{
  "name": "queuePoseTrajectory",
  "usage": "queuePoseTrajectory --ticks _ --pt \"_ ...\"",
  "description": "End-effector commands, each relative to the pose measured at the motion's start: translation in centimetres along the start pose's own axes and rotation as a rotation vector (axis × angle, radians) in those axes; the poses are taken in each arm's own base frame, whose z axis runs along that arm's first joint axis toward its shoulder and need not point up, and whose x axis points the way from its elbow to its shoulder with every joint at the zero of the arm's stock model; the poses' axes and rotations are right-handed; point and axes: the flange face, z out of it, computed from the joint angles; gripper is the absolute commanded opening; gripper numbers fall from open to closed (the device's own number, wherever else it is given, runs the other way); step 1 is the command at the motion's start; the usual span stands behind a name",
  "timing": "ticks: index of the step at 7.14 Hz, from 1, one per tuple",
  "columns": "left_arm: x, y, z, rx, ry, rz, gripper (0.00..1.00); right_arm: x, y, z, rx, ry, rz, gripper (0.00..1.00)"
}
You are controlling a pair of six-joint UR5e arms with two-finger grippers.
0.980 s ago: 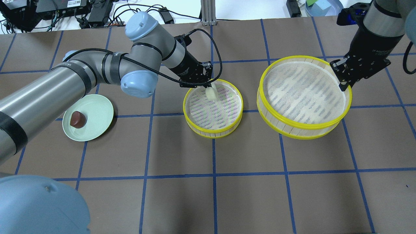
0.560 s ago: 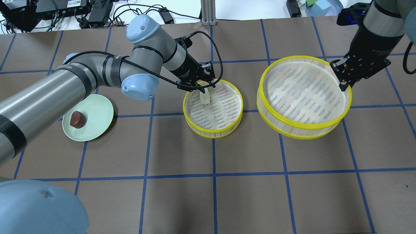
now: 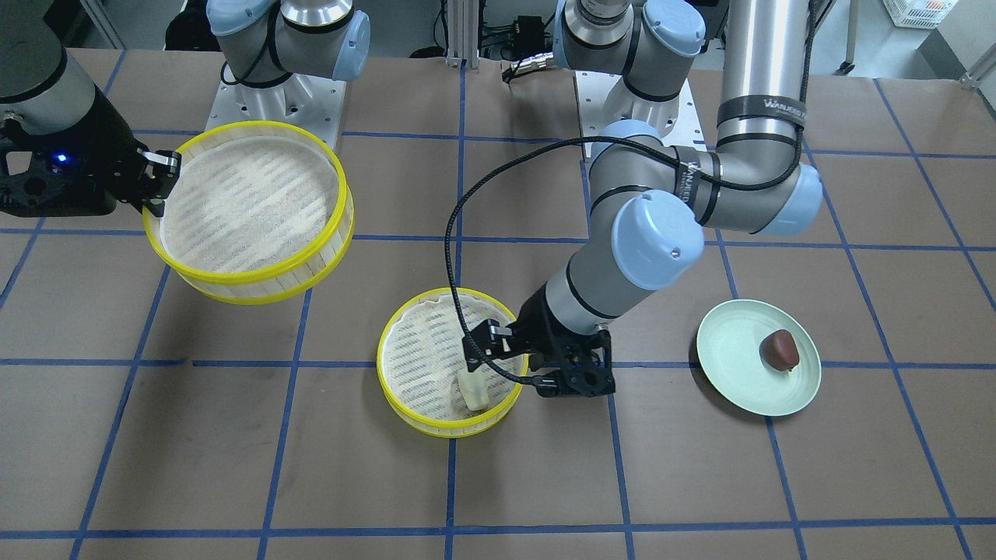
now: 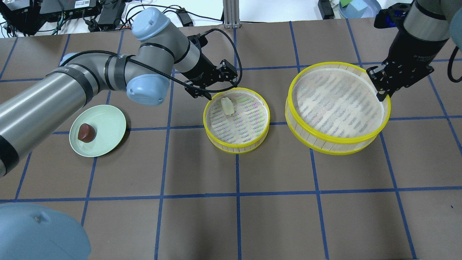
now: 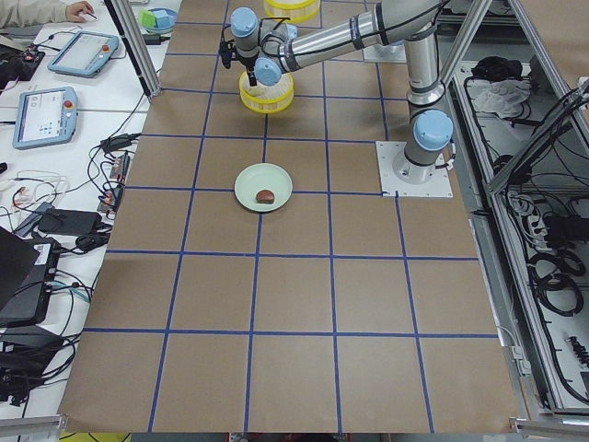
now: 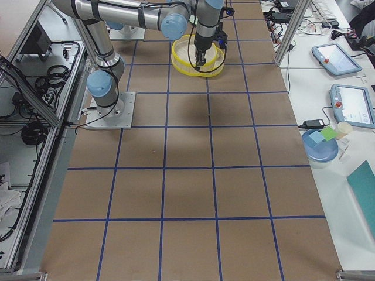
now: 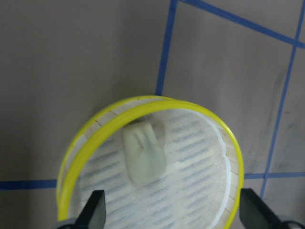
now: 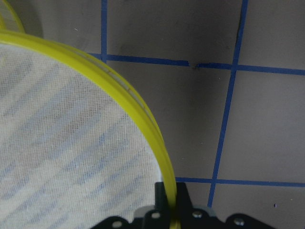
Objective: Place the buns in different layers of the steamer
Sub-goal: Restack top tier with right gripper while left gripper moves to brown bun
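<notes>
The cream-white bun (image 4: 227, 106) lies loose in the small yellow-rimmed steamer tray (image 4: 236, 147), near its far-left rim; it also shows in the front view (image 3: 472, 391) and in the left wrist view (image 7: 143, 155). My left gripper (image 4: 221, 90) is open and empty, just outside that rim, above the bun (image 7: 174, 214). The dark reddish-brown bun (image 4: 86, 132) sits on the pale green plate (image 4: 108, 121) at the left. My right gripper (image 4: 380, 94) is shut on the right rim of the large steamer tray (image 4: 332, 141), holding it off the table (image 8: 169, 202).
Cables, power bricks and a metal post (image 4: 229, 14) lie beyond the table's far edge. A blue bowl (image 4: 361, 7) stands at the far right. Both robot bases (image 3: 272, 93) stand on the table's robot side. The left arm's black cable (image 4: 234, 47) loops over the small tray.
My left gripper has let go of the cream bun, which now lies in the small tray. The gripper has opened and drawn back to the left. The right arm and large tray have not moved.
</notes>
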Motion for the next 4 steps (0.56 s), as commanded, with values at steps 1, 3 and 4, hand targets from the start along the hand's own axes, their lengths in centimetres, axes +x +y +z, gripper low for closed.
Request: queuePoseTrajectory --ticks 1,3,4 --pt "-6.0 -2.6 -6.4 0.042 -0.133 0.096 1.0 0.0 0.0 0.0 0.0 0.0 0.001 0.0" --pt "-13.7 -4.0 -12.0 0.066 -0.226 0.183 1.0 -0.1 0.1 0.0 0.001 -0.003 0.01 0.0" --pt "-17.7 -4.4 -14.2 0.052 -0.299 0.248 1.0 -0.5 -0.1 -0.1 0.008 -0.006 0.029 0.0"
